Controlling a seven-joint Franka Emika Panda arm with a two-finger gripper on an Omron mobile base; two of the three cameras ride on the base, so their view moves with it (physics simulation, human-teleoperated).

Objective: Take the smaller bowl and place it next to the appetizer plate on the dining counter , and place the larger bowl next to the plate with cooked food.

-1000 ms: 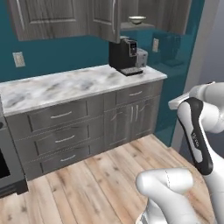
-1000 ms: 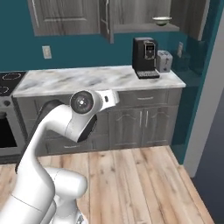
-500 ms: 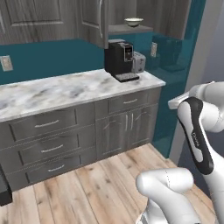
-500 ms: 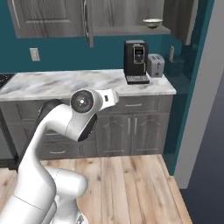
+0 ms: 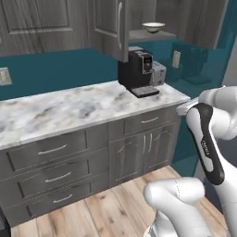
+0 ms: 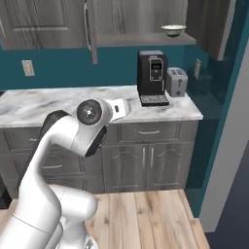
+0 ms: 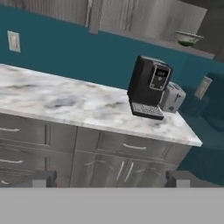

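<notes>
A small pale cream bowl with a thin rim, the smaller bowl by its look [image 5: 153, 27] [image 6: 173, 30] [image 7: 188, 38], sits on an open shelf high on the wall, above the coffee machine. My gripper [image 7: 111, 179] is open, its two dark fingertips [image 7: 43, 178] wide apart with nothing between them. It points at the marble worktop from well back and far below the shelf. The larger bowl, the appetizer plate, the plate with cooked food and the dining counter are out of view.
A marble worktop [image 5: 69, 109] [image 6: 58, 102] [image 7: 65, 103] runs over grey cabinet doors and drawers. On its right end stand a black coffee machine [image 5: 138, 71] [image 6: 152, 78] [image 7: 148, 85] and a toaster [image 6: 176, 81] [image 7: 173, 97]. Grey wall cabinets [image 5: 60, 23] hang above. Wood floor [image 6: 146, 219] lies ahead.
The whole picture has shifted: the base has driven closer to the worktop, so the coffee machine and the shelf bowl look larger. The arm keeps its pose and the gripper stays open.
</notes>
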